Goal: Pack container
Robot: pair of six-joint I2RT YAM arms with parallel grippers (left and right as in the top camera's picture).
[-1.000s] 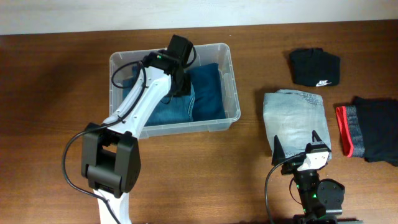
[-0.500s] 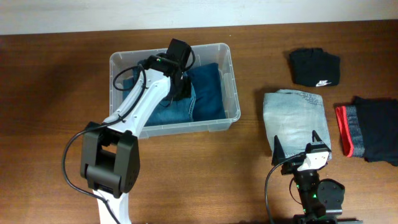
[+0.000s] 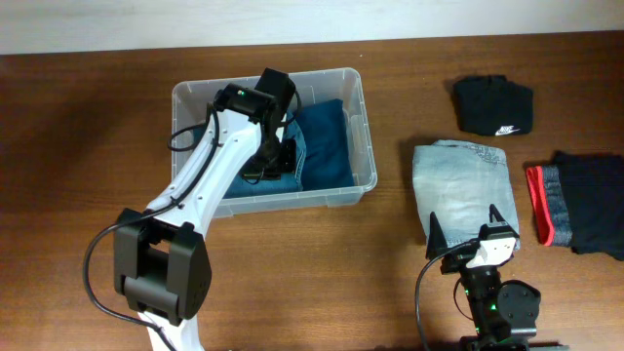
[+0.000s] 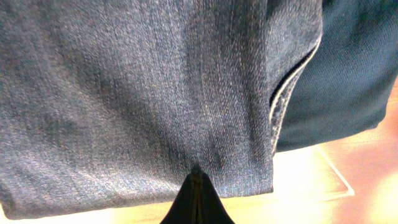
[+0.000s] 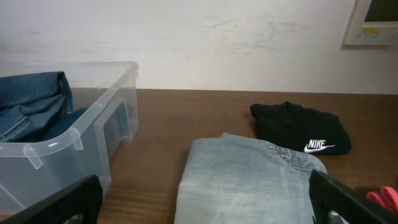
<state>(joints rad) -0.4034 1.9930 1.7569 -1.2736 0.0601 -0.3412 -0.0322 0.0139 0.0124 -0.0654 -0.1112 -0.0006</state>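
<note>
The clear container [image 3: 363,117] stands left of centre and holds folded blue jeans [image 3: 253,174] beside a darker blue garment [image 3: 327,141]. My left gripper [image 3: 280,161] reaches down into it, shut, with its tip at the jeans. In the left wrist view the shut tips [image 4: 197,185] sit at the hem of the jeans [image 4: 124,93], with the darker garment [image 4: 348,74] at the right. My right gripper [image 3: 465,226] rests open at the near edge of folded light-wash jeans [image 3: 460,180]. In the right wrist view its fingers [image 5: 351,199] frame those jeans [image 5: 249,180], with the container [image 5: 74,134] at the left.
A black Nike garment [image 3: 492,104] lies at the back right, also seen in the right wrist view [image 5: 301,127]. A dark garment with a red band [image 3: 585,200] lies at the far right edge. A pale wall [image 5: 186,37] runs behind the table.
The left arm has swung toward the near side of the container, and its shut gripper has slid back over the jeans. The right arm has not moved.
</note>
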